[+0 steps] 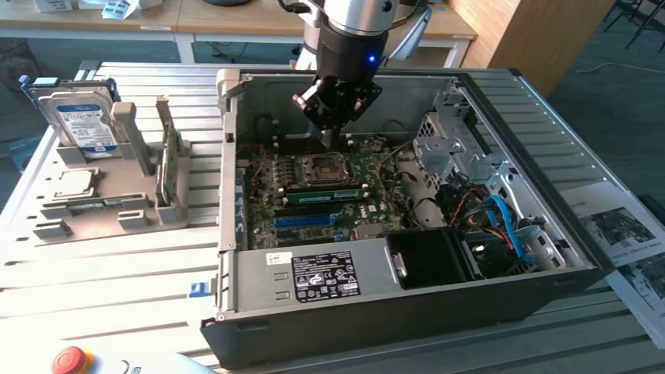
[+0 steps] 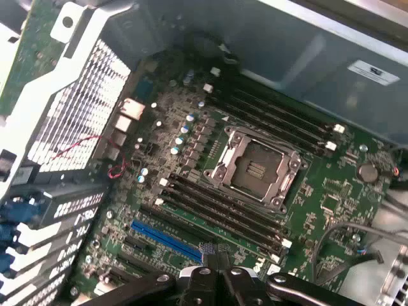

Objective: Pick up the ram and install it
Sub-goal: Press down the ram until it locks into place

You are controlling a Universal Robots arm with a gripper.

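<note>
Silver-and-black UR arm (image 1: 359, 31) w/ blue LED at 6 o'clock; black linkage pincer (image 1: 335, 105), silver screws.

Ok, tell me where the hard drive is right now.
The hard drive stands upright in the grey rack at the exterior view's left, outside the open computer case, with a green ram stick standing in the same rack beside it.

Green motherboard (image 2: 319, 210) carries a blue slot (image 2: 167, 241) inside the black case (image 1: 416, 315).

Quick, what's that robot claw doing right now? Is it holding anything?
Gripper: jaws closed with nothing visibly held, hanging inside the open computer case above the motherboard.
</note>
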